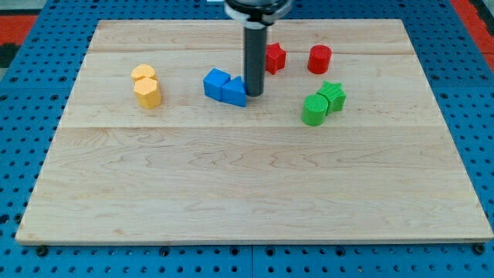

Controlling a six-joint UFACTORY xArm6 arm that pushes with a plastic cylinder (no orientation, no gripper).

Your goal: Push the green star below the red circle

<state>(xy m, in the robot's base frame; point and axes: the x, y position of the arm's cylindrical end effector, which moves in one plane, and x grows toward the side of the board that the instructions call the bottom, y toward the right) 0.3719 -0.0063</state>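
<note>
Our worktop [255, 193], a pale wood board on a blue pegboard base [23, 116], fills most of the view, w/ all blocks in its upper half; the whole lower half of the board is open. Our arm comes in from the view's top centre as an upright dark rod [254, 62], and our tip [254, 94] sits touching or just beside the right end of the blue blocks [225, 86], two pieces pressed together. Our end effector is just this rod w/ no jaws, so it neither opens nor closes and grips nothing. The green star [333, 95] lies well to the tip's right, against a green cylinder [314, 110] at its lower left, directly below the red circle [319, 59], apart from it. A red star peeks out right of the rod. Two yellow blocks [145, 85] sit together at left, near no edge.
</note>
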